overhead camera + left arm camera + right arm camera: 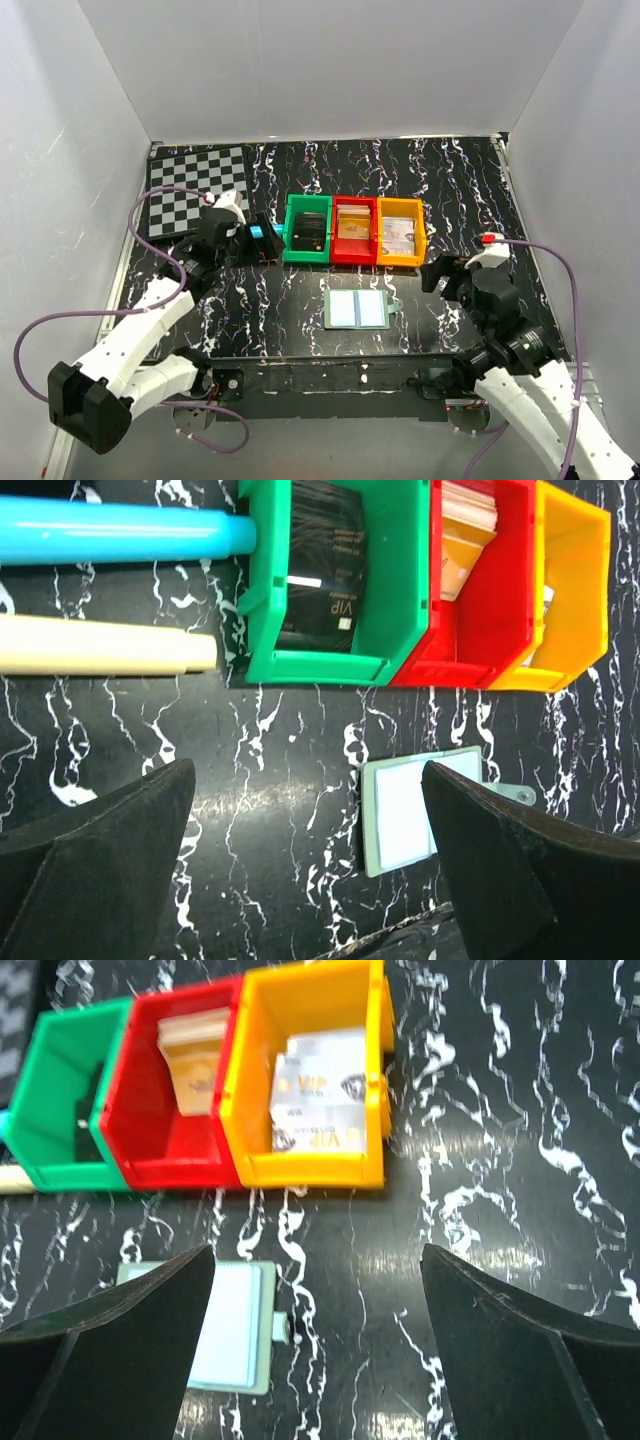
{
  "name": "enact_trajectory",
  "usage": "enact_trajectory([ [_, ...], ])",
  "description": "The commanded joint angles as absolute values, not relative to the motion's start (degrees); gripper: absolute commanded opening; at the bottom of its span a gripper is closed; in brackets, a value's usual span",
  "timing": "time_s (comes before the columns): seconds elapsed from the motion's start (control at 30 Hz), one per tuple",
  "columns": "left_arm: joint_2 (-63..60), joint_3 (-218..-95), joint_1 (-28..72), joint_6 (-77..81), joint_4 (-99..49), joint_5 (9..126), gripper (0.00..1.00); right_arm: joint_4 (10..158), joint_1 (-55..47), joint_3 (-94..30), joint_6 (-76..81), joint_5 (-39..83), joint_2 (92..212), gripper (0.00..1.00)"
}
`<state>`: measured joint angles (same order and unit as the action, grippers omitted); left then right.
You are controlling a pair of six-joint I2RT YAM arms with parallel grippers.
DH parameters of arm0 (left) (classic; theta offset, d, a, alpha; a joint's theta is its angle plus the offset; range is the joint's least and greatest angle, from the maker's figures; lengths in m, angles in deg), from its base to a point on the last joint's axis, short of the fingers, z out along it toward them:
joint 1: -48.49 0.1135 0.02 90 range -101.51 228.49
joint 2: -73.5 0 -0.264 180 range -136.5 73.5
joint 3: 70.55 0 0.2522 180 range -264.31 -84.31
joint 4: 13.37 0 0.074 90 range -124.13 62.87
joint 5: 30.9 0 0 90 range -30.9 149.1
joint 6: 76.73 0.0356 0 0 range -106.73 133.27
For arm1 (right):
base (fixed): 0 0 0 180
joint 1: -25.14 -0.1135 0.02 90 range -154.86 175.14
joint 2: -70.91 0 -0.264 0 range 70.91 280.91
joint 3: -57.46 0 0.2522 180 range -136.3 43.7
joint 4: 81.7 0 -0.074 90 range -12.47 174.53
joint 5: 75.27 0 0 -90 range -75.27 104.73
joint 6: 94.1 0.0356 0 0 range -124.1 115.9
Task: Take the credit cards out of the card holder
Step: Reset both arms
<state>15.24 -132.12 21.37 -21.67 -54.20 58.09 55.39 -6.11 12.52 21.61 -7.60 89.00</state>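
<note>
The card holder [356, 310] lies open and flat near the middle of the table's [300, 300] front edge, pale panels up, just in front of the red bin [353, 256]. A dark card [320, 570] sits in the green bin [306, 257], tan cards [192, 1070] in the red one, and silver cards [320, 1095] in the orange bin [400, 260]. The left claw [258, 240] beside the green bin and the right claw [436, 272] nearer the right edge both stand wide apart, empty.
</note>
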Motion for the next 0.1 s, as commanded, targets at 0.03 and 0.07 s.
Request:
enact_trajectory([
  [0.03,19.71,-130.72,21.68,-22.15,-58.33,55.94,0.98,51.75,-6.15,8.11,26.13,-6.72,92.88,0.93],
  [0.07,20.23,-131.07,21.68,-22.5,-59.03,55.15,0.98,51.93,-6.15,7.76,26.91,-6.45,93.06,0.93],
])
